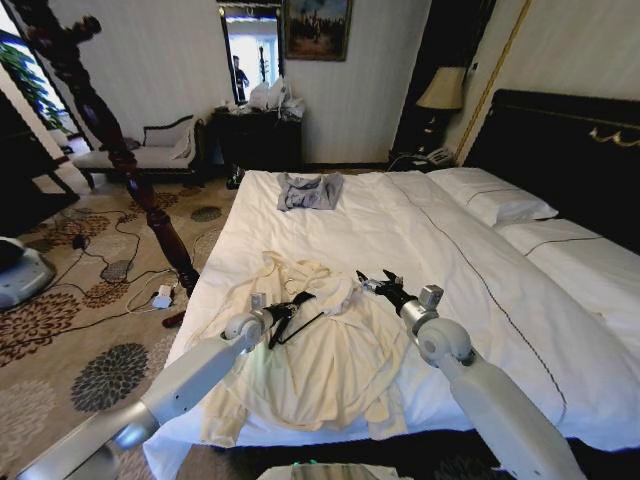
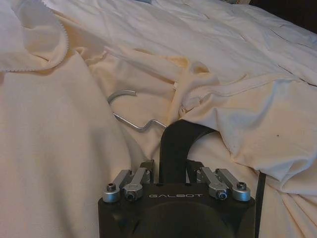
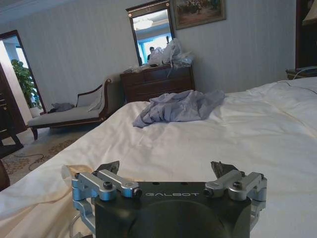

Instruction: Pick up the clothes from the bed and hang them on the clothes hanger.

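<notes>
Cream clothes (image 1: 310, 350) spread on bed (image 1: 400, 215). Left claw (image 1: 285, 312) grasping clothes hanger (image 2: 176, 141) at collar; right claw (image 1: 380, 287) released, above cloth. Advice: feed hanger arm into shoulder slowly.

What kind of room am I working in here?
Most likely a hotel bedroom: a wide bed with white duvet and pillows, a bedside lamp and phone, and a dresser under a mirror beside a chaise.
</notes>
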